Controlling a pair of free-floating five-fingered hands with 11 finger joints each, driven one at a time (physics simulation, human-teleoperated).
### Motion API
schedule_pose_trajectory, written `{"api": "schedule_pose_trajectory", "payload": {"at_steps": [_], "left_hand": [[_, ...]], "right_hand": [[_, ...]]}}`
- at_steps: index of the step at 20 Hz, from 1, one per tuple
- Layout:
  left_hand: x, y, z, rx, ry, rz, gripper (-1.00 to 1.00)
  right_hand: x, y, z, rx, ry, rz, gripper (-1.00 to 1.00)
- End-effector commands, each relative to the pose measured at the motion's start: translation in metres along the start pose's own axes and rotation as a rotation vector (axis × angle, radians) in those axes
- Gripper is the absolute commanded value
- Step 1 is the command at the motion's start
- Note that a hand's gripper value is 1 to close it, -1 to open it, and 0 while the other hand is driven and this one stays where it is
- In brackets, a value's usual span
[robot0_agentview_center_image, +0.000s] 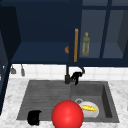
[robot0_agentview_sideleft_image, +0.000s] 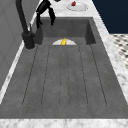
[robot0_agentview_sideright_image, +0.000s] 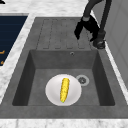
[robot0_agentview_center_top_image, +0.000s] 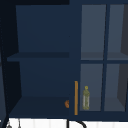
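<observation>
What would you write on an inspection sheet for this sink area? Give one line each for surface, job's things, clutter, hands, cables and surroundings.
Surface: grey sink with a ribbed drainboard, set in a marble counter.
Job's things: black faucet, right hand at it, fingers hanging down.
Clutter: corn cob lying on a white plate in the basin; red ball close before the front camera; a second plate with something red on the far counter.
Hands: left hand at the sink's front left edge.
Cables: nothing seen.
Surroundings: dark blue wall cabinet, left side open; bottle behind the glass door.
</observation>
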Motion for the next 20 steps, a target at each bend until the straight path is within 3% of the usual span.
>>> {"api": "schedule_pose_trajectory", "payload": {"at_steps": [1,7,11,14,15,16,20], "left_hand": [[0.0,0.0,0.0,0.0,0.0,0.0,0.0],[0.0,0.0,0.0,0.0,0.0,0.0,0.0],[0.0,0.0,0.0,0.0,0.0,0.0,0.0],[0.0,0.0,0.0,0.0,0.0,0.0,0.0],[0.0,0.0,0.0,0.0,0.0,0.0,0.0],[0.0,0.0,0.0,0.0,0.0,0.0,0.0],[0.0,0.0,0.0,0.0,0.0,0.0,0.0]], "right_hand": [[0.012,-0.017,0.026,0.001,-0.017,-0.003,-1.0],[0.007,-0.013,0.013,0.027,-0.081,0.02,-1.0],[0.014,-0.015,0.03,0.031,-0.089,0.035,-1.0],[0.01,-0.001,0.004,0.029,-0.11,0.067,-1.0],[0.003,0.001,0.003,0.048,-0.115,0.01,-1.0],[0.003,0.003,0.002,0.054,-0.115,0.008,-1.0],[0.024,0.021,0.021,0.038,-0.068,0.079,-1.0]]}}
